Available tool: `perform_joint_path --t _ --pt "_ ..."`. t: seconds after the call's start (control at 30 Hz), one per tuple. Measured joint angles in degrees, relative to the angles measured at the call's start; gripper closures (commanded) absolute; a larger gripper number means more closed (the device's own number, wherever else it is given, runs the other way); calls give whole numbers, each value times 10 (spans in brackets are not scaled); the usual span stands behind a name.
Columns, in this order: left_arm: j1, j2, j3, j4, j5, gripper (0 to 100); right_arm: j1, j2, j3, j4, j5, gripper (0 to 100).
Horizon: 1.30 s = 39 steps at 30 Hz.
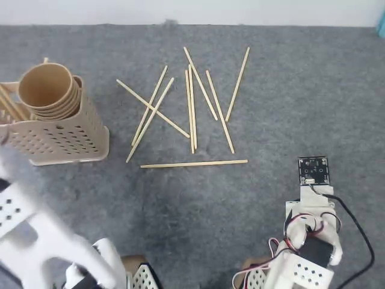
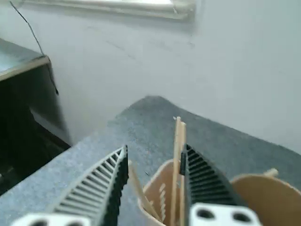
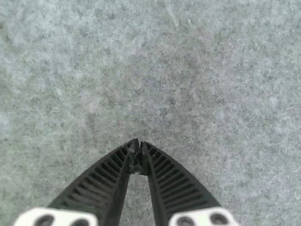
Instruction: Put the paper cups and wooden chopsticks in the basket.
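Far L: the basket [image 1: 60, 135] holds the stacked paper cups [image 1: 48, 90], w/ stowed chopsticks [image 1: 11, 107] alongside. Your left gripper [image 2: 156, 150] hangs over it, released, jaws spread; an upright chopstick [image 2: 178, 160] stands just beside one finger. Mid table [image 1: 289, 90]: approx. nine loose chopsticks [image 1: 189, 114] lie scattered, several crossing. Far R: your right gripper [image 3: 138, 151] is clenched, empty, above grey felt.
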<state>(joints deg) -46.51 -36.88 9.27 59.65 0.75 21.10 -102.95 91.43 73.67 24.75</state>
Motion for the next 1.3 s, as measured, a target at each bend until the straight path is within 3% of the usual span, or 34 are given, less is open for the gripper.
perform_joint_path --t 0.2,0.37,0.5,0.8,1.2,1.3 --pt "114 -1 -187 255 0 823 0 0 0 0 0 991" --pt "283 -6 -256 383 -33 823 0 0 0 0 0 991" --pt "368 67 -226 389 -29 823 0 0 0 0 0 991" --pt "436 289 -199 382 -27 823 0 0 0 0 0 991" --pt "456 545 -147 175 -23 824 0 0 0 0 0 991" --pt "458 608 -147 135 6 824 0 0 0 0 0 991"
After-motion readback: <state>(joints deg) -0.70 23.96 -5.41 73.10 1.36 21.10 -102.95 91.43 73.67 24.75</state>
